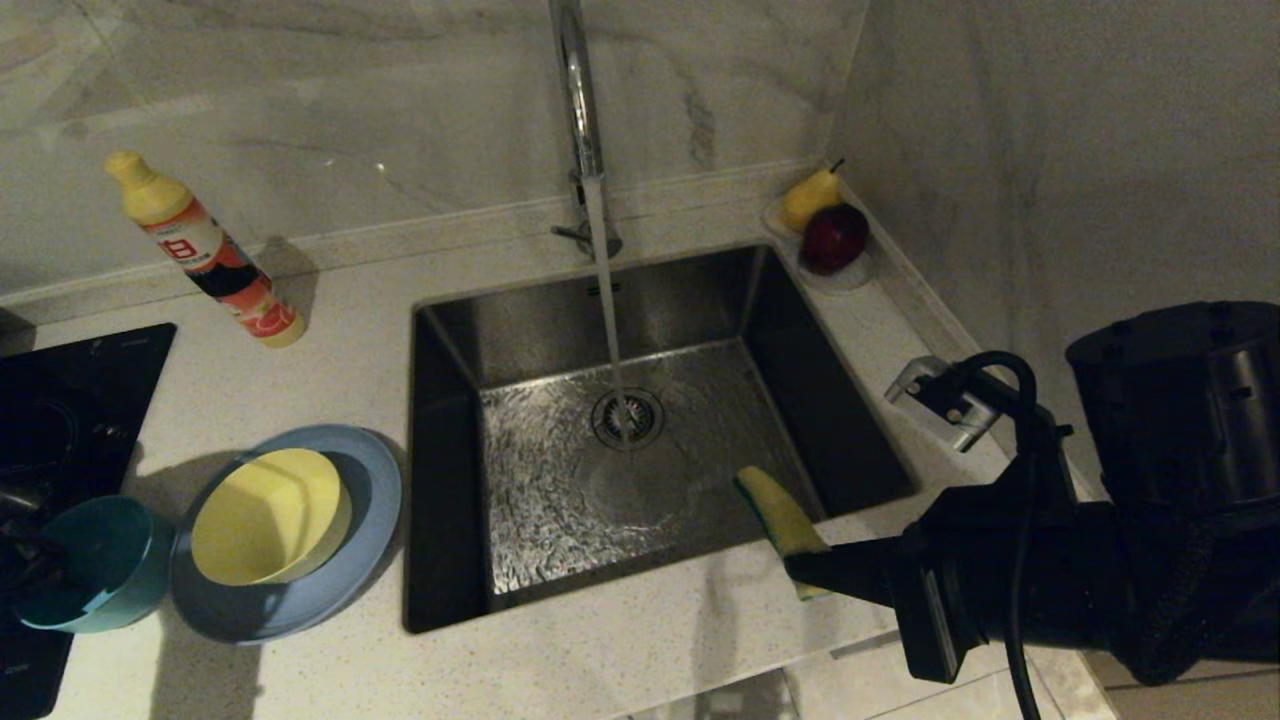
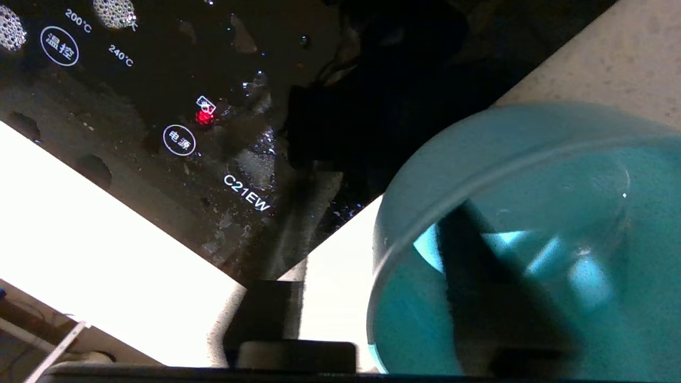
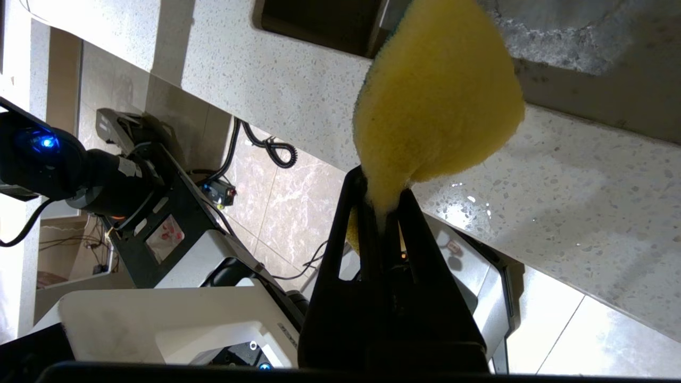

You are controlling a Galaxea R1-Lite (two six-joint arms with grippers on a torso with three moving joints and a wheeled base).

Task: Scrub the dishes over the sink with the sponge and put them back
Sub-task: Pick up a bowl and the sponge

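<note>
The teal-blue bowl [image 1: 100, 560] stands tilted at the cooktop's edge on the far left. My left gripper [image 1: 22, 565] straddles its rim. In the left wrist view, one finger [image 2: 479, 255] is inside the bowl [image 2: 532, 159] and the other [image 2: 268, 303] is outside, a gap away from the wall. The left gripper [image 2: 367, 255] is open. The yellow bowl [image 1: 265, 515] sits in the blue-grey plate [image 1: 375, 500] left of the sink [image 1: 450, 450]. My right gripper [image 1: 800, 572] is shut on the sponge [image 1: 775, 510] at the sink's near right corner. The right wrist view shows the gripper [image 3: 380, 186] pinching the sponge's [image 3: 436, 96] yellow side.
Water runs from the chrome tap [image 1: 578, 90] onto the drain [image 1: 627, 417]. A black cooktop [image 1: 70, 400] lies at far left with a detergent bottle [image 1: 205, 250] behind it. A pear [image 1: 808, 195] and a red apple [image 1: 833, 238] sit at the sink's back right corner.
</note>
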